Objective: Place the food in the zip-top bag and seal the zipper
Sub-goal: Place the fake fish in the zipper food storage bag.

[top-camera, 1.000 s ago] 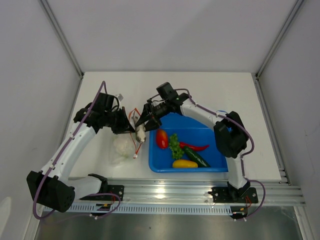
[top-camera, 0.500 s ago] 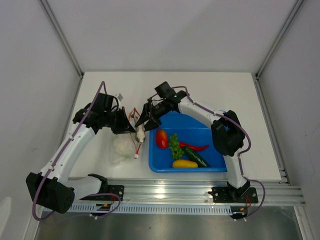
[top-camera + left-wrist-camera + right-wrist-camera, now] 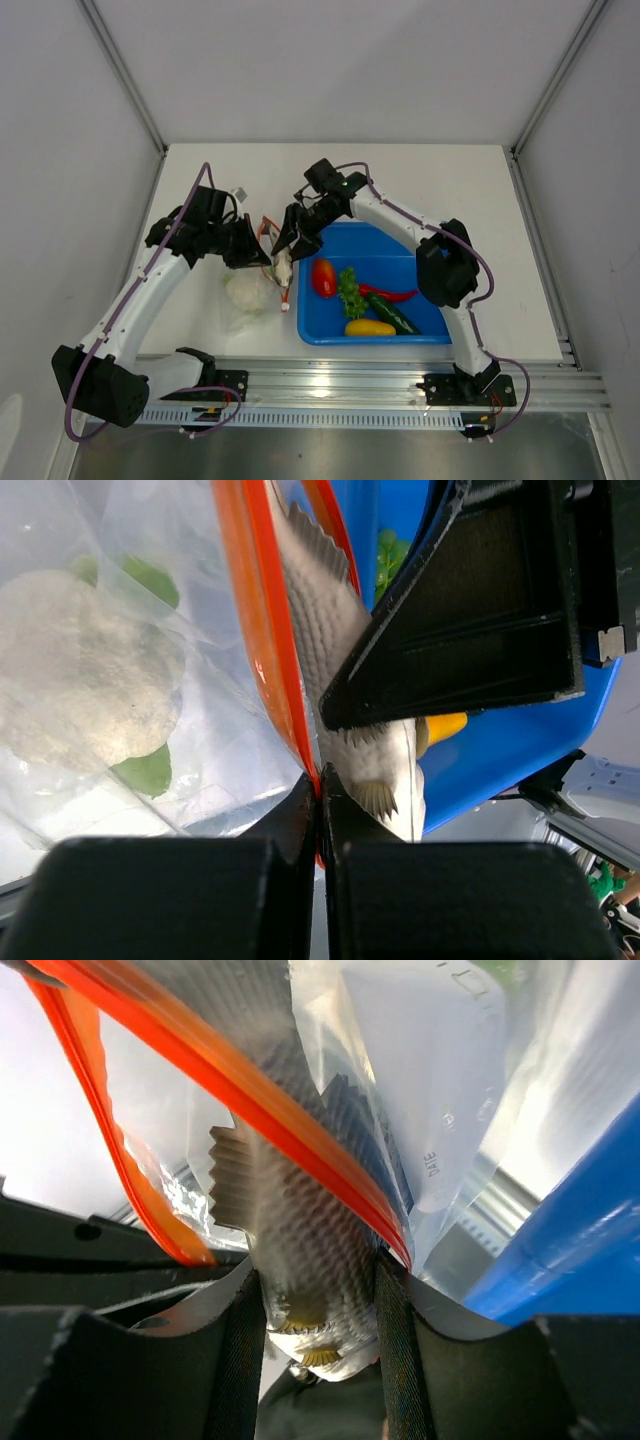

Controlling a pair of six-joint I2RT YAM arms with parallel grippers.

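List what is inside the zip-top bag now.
The white cauliflower lies inside, visible through the clear plastic. The grey fish, gripped by the right tool, is partway through the zipper mouth. Glare and the cauliflower cover the rest of the zip-top bag.

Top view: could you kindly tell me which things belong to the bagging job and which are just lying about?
Job: zip-top bag, zipper, fish, cauliflower.
Just there: tomato, lettuce, chili, squash, cucumber, blue tray, table, metal rail.
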